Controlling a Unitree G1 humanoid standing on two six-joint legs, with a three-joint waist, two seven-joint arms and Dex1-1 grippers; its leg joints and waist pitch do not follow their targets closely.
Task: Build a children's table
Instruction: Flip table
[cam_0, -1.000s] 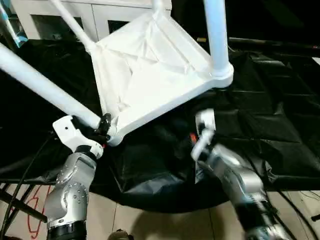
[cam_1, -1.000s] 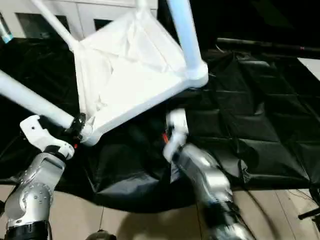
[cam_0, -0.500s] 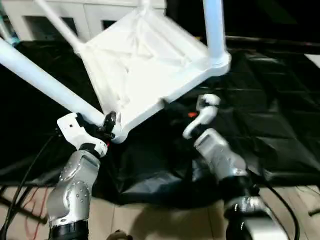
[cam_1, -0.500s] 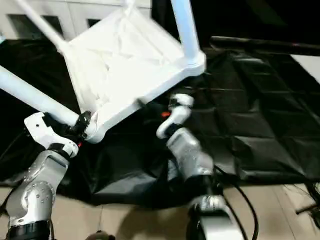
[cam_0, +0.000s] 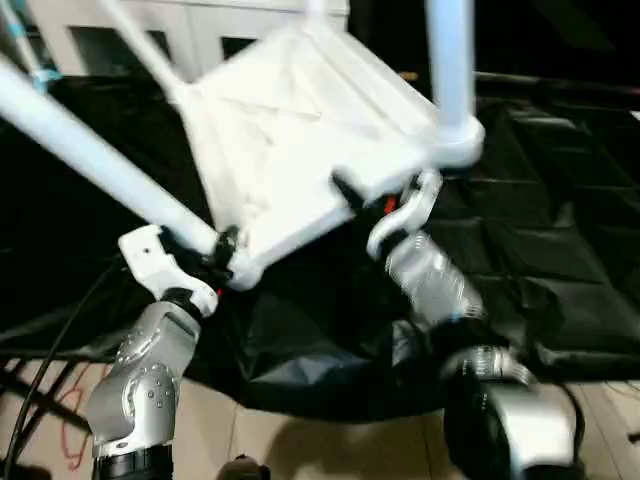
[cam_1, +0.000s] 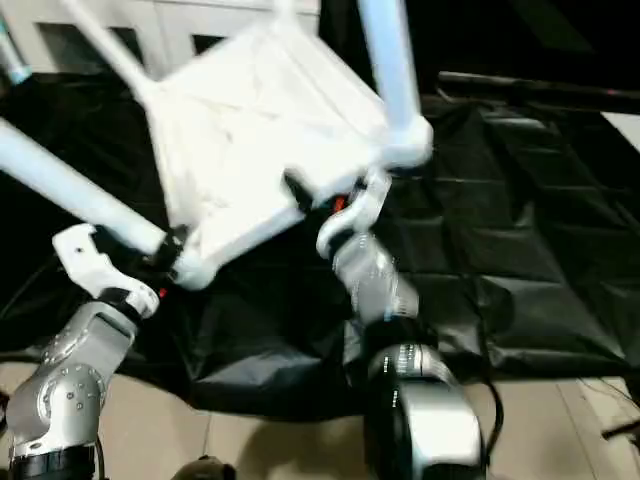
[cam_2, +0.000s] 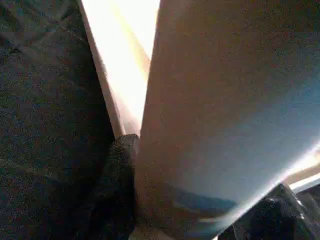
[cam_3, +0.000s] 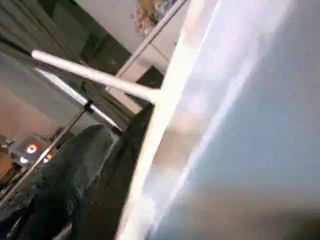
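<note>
Tabletop (cam_0: 300, 150) tilted over black cloth (cam_0: 540, 250), legs seated. Left pincer (cam_0: 222, 250) clamped on near leg (cam_0: 100, 160); right pincer (cam_0: 375, 200) apart at the rim. Righting remains

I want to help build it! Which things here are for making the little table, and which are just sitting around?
For the table:
- the white tabletop, tipped up with its ribbed underside showing
- the tube legs plugged into its corners
- the left gripper, closed around a leg
- the right gripper, open at the tabletop's edge

Just sitting around:
- the black cloth
- the white cabinet behind
</note>
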